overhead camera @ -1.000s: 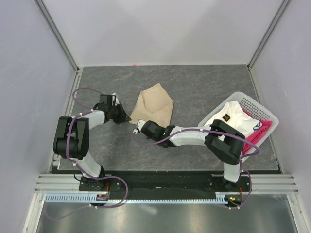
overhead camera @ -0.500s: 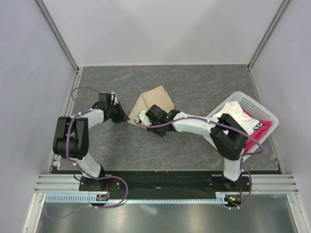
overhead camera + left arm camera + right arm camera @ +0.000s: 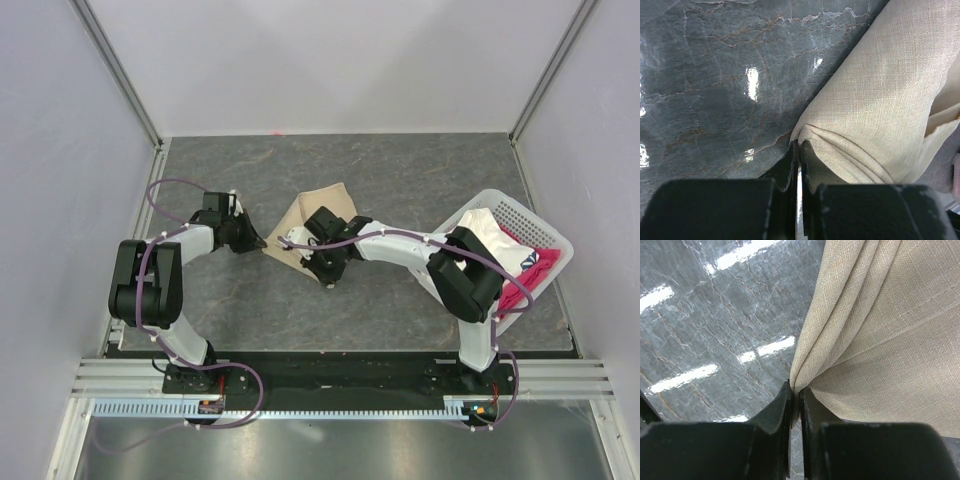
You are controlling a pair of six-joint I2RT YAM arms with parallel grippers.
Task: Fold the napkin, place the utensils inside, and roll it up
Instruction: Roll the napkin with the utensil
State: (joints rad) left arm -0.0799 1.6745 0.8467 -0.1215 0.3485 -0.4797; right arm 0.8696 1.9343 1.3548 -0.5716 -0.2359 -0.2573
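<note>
The beige-tan napkin (image 3: pixel 310 213) lies partly folded in the middle of the grey table. My left gripper (image 3: pixel 257 240) is shut on its left corner; the left wrist view shows the cloth (image 3: pixel 885 90) bunched at the closed fingertips (image 3: pixel 799 148). My right gripper (image 3: pixel 318 232) is over the napkin's near part, shut on a fold of it; the right wrist view shows the cloth (image 3: pixel 890 335) pinched between the jaws (image 3: pixel 795 390). The dark-handled utensil is not in view.
A white perforated basket (image 3: pixel 548 236) at the right edge holds a white cloth (image 3: pixel 482 240) and a pink-red cloth (image 3: pixel 520 285). Grey walls enclose the table on three sides.
My right gripper has turned and shifted slightly at the napkin's near corner. The napkin now looks smaller and more folded. My left gripper has barely moved.
</note>
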